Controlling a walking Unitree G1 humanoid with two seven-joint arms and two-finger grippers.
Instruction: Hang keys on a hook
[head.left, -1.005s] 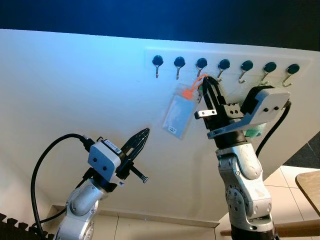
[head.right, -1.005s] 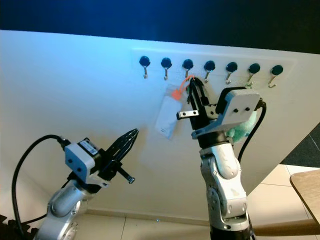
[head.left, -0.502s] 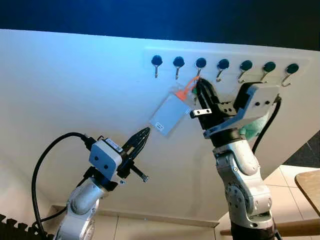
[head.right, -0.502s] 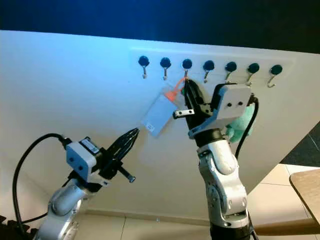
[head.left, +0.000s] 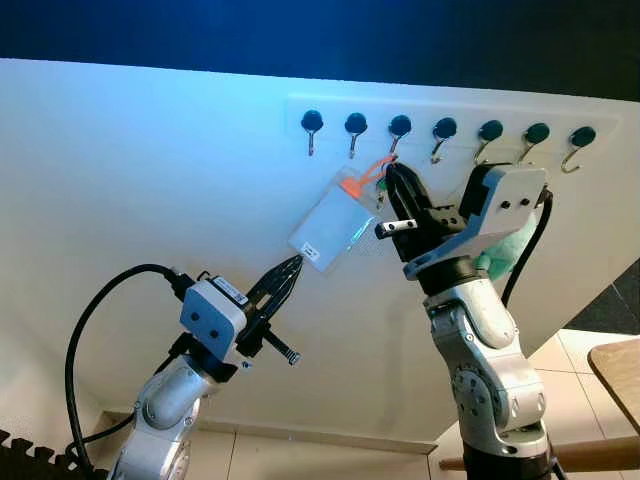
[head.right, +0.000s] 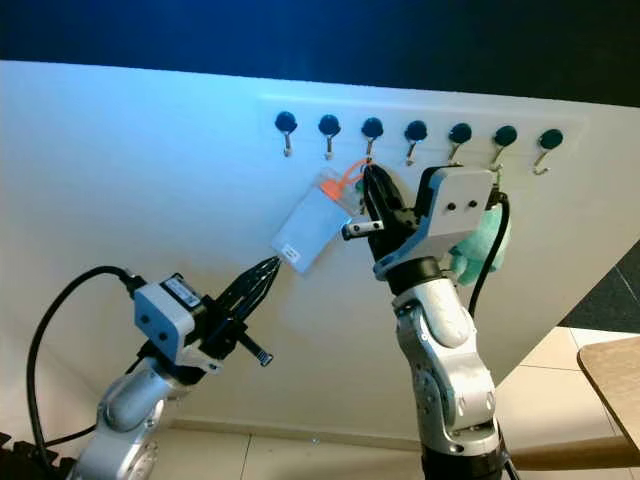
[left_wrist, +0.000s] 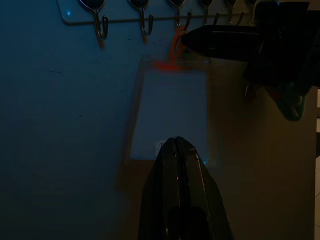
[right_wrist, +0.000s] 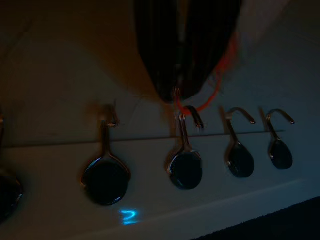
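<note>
Orange cord loops at the third hook of the white rail; my right gripper, just below, pinches it. The clear tag dangles lower-left, near my closed left gripper.

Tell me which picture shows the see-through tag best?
The left eye view: the clear tag hangs bright and whole from its orange loop, beside the right gripper. The right eye view matches. The left wrist view shows it dimly, and the right wrist view catches just the orange loop.
</note>
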